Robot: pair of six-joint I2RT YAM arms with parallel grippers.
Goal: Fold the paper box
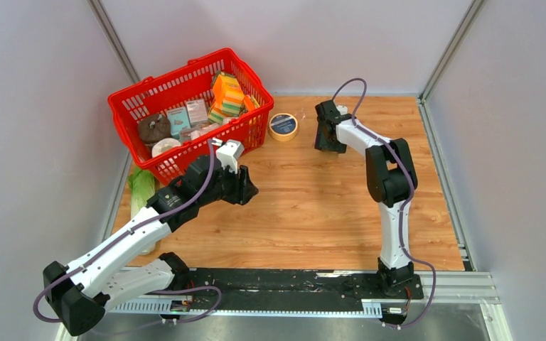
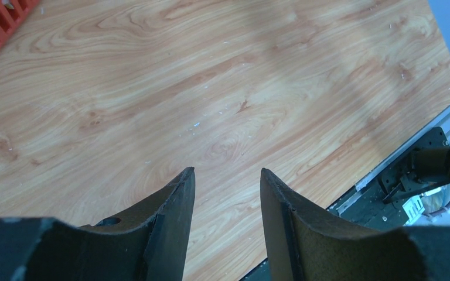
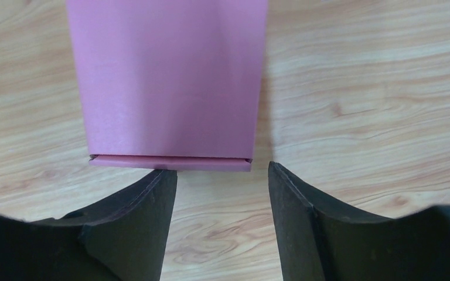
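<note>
Right fingers are standing parted and empty, tips just short of the pink paper box lying on the worktop. Left fingers are hanging parted, empty, near a red basket with a tape roll sitting beside it.

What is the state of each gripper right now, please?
Left gripper: open, holding nothing.
Right gripper: open, empty, facing the plain pink card box.
</note>
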